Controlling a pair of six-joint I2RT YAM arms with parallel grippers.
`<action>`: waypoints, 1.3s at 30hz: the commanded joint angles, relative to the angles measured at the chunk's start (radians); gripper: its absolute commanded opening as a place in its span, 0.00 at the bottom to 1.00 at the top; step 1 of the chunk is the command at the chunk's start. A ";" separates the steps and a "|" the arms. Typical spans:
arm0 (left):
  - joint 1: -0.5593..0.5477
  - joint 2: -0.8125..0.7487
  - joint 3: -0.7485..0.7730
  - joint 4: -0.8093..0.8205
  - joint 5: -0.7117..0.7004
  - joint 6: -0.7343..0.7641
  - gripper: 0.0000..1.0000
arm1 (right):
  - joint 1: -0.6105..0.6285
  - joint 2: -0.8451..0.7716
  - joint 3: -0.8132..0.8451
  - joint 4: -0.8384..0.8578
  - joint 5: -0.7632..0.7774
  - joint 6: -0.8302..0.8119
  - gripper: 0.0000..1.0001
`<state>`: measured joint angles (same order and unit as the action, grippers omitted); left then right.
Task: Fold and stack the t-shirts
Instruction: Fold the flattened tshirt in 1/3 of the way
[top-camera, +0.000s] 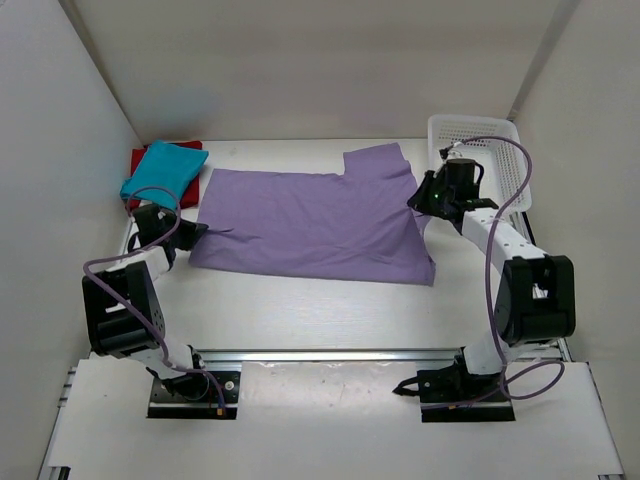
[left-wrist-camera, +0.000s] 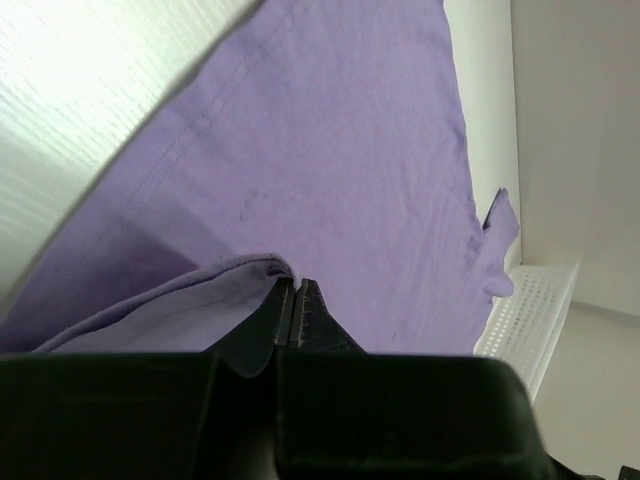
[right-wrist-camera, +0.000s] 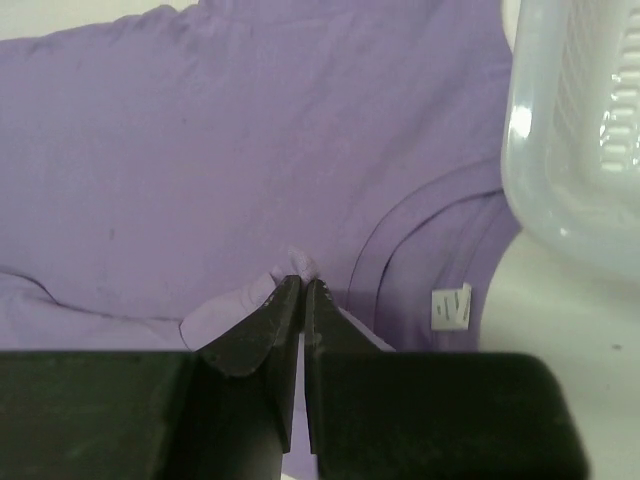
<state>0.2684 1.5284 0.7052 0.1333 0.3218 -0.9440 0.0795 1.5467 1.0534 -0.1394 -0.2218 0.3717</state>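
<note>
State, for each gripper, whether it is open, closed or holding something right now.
Left gripper: closed, pinching the lavender t-shirt at its edge.
Right gripper: closed, pinching a fold of the same shirt.

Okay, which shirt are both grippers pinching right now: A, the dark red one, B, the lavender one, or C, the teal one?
B: the left gripper and the right gripper are each shut on a pinched-up fold of the lavender shirt.
</note>
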 joint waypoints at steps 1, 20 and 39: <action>0.015 0.016 0.037 0.060 -0.023 -0.015 0.00 | -0.006 0.065 0.083 0.063 0.019 -0.039 0.00; 0.068 -0.071 -0.012 0.059 -0.071 -0.004 0.55 | 0.011 0.228 0.329 -0.032 0.142 -0.059 0.39; -0.063 0.119 -0.118 0.244 0.140 -0.136 0.33 | -0.004 -0.272 -0.530 0.164 0.091 0.115 0.20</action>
<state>0.1902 1.6287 0.5713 0.3161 0.3897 -1.0370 0.0769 1.3102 0.5381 -0.0383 -0.1375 0.4770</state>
